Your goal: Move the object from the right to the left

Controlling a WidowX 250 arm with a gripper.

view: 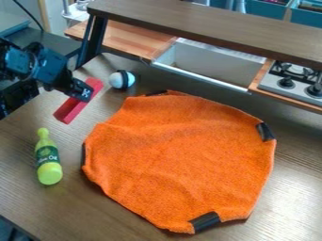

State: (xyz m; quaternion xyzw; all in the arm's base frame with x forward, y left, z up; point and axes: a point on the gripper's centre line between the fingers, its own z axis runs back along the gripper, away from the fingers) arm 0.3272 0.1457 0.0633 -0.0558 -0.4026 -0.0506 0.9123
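Although the orange cloth [182, 160] spreads across the near middle, the work is to its left: beyond the green bottle [48, 162], the red block [68, 110] (presumably the object meant) is tilted in the clasp of the gripper [80, 92], near the ball [122, 79]. The sideways carry looks all but done; setting down, if not touching the table [25, 188], and letting go remain.
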